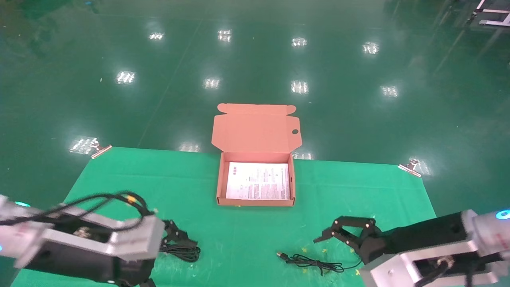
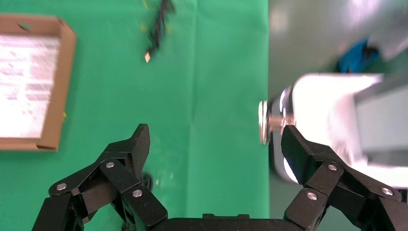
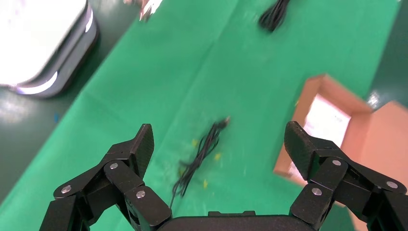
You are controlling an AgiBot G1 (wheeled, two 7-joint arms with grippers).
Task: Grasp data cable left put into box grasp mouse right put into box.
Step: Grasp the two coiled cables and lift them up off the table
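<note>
The salmon-orange box [image 1: 220, 183] stands open at the far middle of the green cloth, with a printed sheet inside and its holed lid folded back. The data cable [image 1: 184, 252], a black bundle, lies at the near left. My left gripper [image 1: 179, 238] is open and empty high over it; in the left wrist view [image 2: 216, 147] only a bit of the data cable [image 2: 147, 182] shows by one finger. My right gripper [image 1: 334, 233] is open and empty above the mouse's cord [image 1: 308, 261], which also shows in the right wrist view [image 3: 202, 151]. The mouse body is hidden.
Metal clips [image 1: 409, 166] hold the cloth's far corners. The cloth ends at the dark green floor on all sides. The robot's white base [image 2: 332, 110] stands by the cloth's near edge. In the right wrist view the box [image 3: 308, 101] and data cable [image 3: 273, 15] lie farther off.
</note>
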